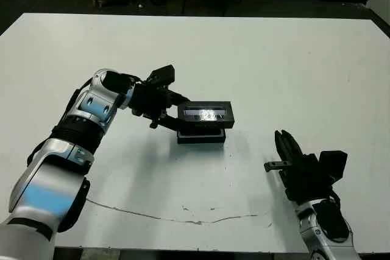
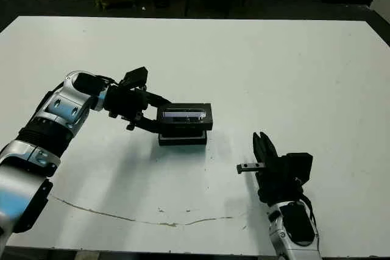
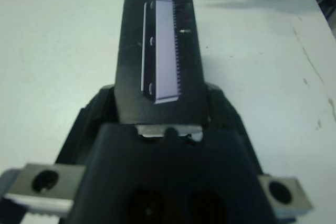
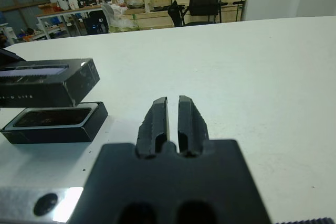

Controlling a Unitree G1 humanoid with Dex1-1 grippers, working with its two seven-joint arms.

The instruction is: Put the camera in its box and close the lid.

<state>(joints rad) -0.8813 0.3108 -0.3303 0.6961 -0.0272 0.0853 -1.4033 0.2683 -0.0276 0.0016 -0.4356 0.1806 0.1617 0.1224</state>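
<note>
Holding the lid [image 1: 205,114] clamped in my left pincer [image 1: 171,111] just above the box [image 4: 55,123], camera [image 4: 51,117] already inside, I keep the right pincer [image 4: 172,121] nearly together, idle at near right.

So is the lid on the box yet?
Not yet. The left gripper holds the lid above the box, with a gap between them.
</note>
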